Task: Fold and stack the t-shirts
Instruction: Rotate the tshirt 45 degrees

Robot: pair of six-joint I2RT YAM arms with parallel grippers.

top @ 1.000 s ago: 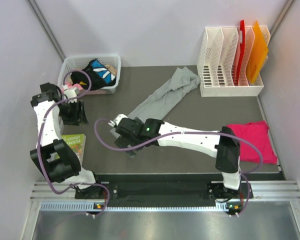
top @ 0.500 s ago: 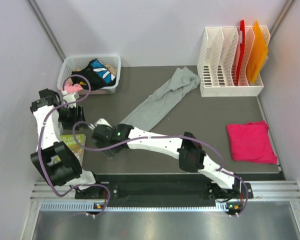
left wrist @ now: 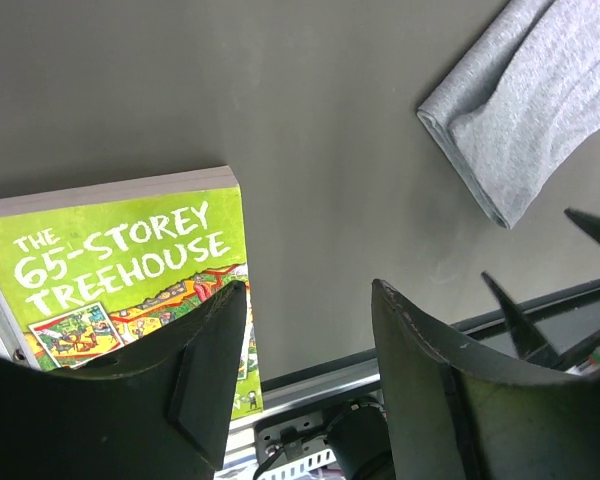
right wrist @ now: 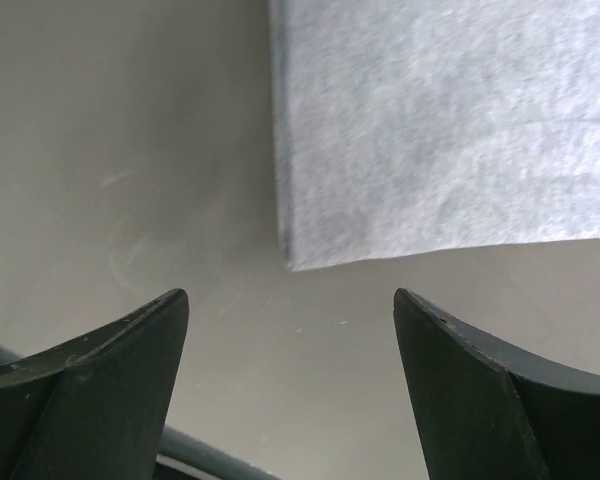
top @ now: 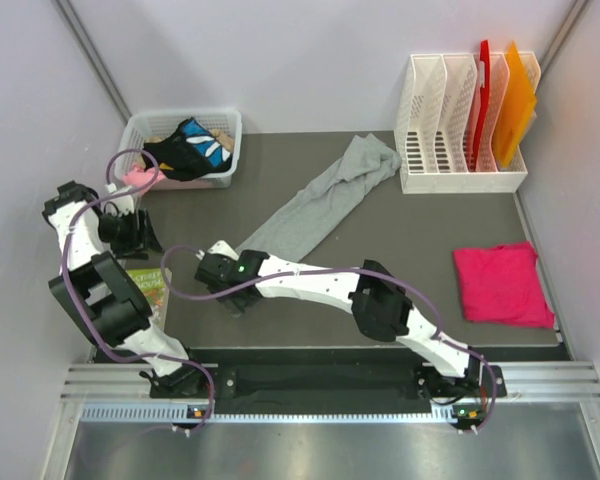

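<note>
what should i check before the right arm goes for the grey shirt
1. right gripper open and empty: ok
2. grey shirt corner between its fingers: not ok, it lies ahead of them
3. left gripper open and empty: ok
4. grey shirt spread flat: not ok, bunched in a diagonal strip
5. book apart from the grey shirt: ok
6. pink shirt folded and out of the way: ok

I'm looking into a lab test cell — blank white walls (top: 310, 60) boxing a dark surface (top: 410, 230), aluminium mounting rail (top: 330, 405) along its near edge
</note>
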